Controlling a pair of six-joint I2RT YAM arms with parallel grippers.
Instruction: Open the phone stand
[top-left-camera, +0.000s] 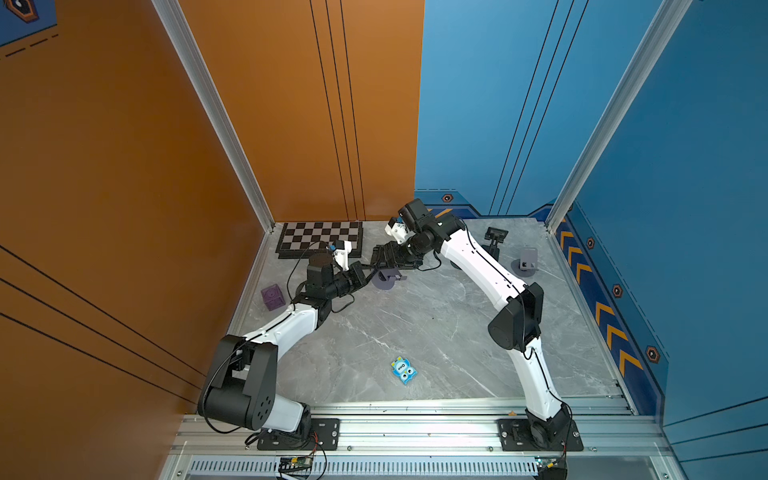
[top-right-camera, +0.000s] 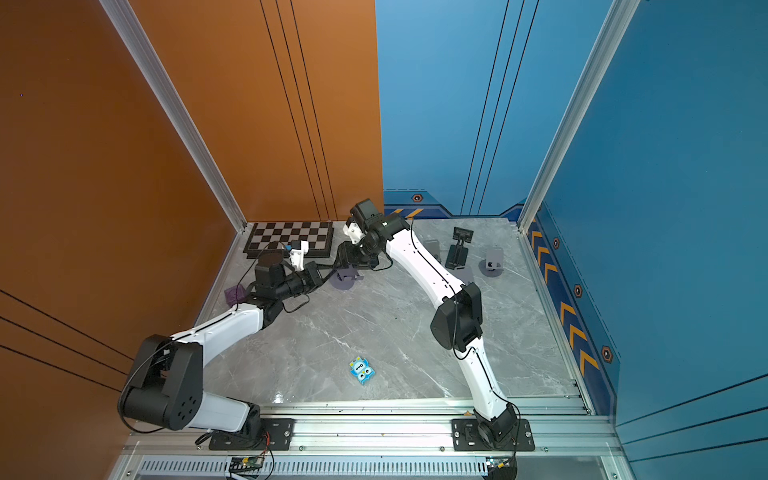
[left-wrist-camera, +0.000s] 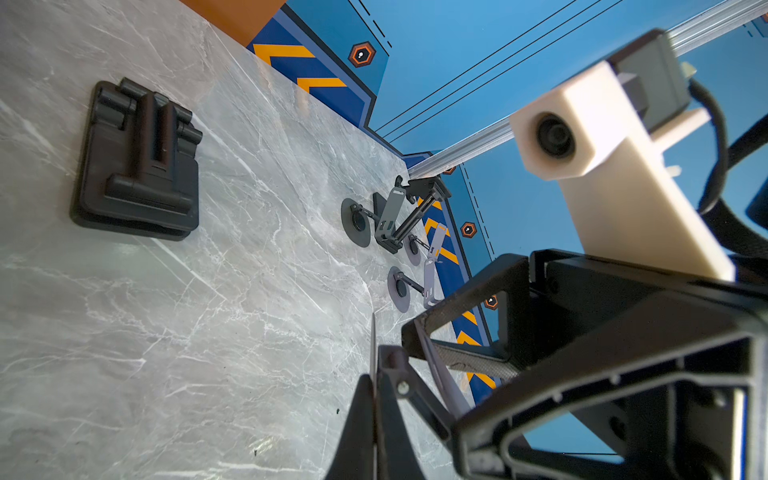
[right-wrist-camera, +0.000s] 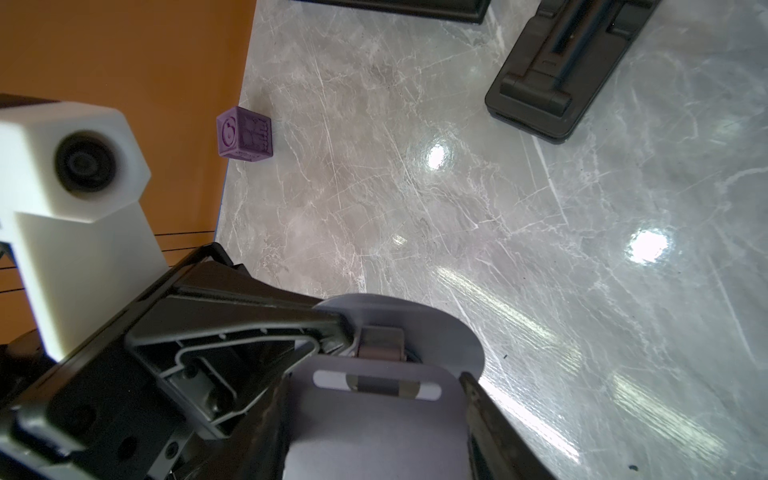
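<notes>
Right wrist: smooth grey phone stand (right-wrist-camera: 374, 436), round-based, perhaps metal.

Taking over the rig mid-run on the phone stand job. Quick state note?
Left gripper: shut on the round base edge of the grey folding phone stand, bracing it.
Right gripper: fingers straddle the stand's hinged plate; a firm grip can't be confirmed.
Done: base held, plate reached.
Left: the stand is not yet opened. Probably clamp the plate, swing it up off the base, then release both.
</notes>
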